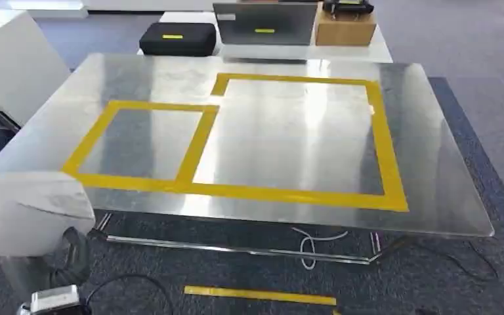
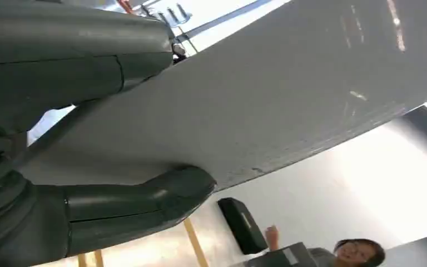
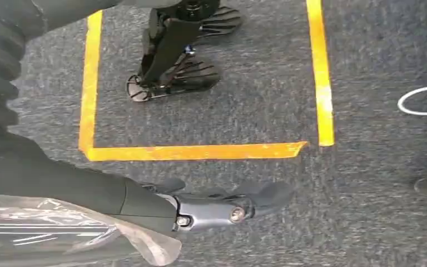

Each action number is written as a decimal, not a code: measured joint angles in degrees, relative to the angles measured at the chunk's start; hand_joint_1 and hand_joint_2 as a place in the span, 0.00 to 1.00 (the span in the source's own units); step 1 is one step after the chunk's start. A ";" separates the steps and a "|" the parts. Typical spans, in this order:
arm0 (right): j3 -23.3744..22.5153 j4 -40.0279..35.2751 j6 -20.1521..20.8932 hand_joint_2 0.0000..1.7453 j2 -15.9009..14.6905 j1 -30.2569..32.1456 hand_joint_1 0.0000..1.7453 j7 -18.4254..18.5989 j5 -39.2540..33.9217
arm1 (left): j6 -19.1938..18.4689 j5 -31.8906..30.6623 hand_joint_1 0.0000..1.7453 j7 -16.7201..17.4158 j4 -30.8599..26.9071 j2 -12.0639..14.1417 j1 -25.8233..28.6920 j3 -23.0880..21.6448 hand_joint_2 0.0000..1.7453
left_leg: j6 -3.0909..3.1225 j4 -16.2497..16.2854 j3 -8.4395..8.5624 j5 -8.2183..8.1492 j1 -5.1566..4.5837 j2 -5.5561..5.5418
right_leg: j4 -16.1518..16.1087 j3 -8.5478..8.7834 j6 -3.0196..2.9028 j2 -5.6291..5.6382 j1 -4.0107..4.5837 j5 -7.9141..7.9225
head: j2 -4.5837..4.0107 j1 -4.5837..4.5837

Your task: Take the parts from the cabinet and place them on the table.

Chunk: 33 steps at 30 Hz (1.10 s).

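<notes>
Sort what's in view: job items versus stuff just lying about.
Job:
- pale part, gripped by the left robot hand
- metal table with yellow taped boxes

Lying about:
- black case
- cardboard box
- floor cables
- loose tape strip

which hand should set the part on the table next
Left, probably. The left hand grips a flat white part at the metal table's near-left corner. The right hand hangs over the floor.
</notes>
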 joint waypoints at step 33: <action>-1.01 -0.04 0.85 1.00 -0.07 -0.08 0.00 0.74 2.01 | -1.66 -8.07 1.00 10.12 0.00 2.10 -0.81 -0.46 1.00 | -2.30 -1.74 2.72 -0.92 1.62 -0.24 | 0.86 -4.85 -2.59 1.79 -0.13 3.54 | 0.00 0.15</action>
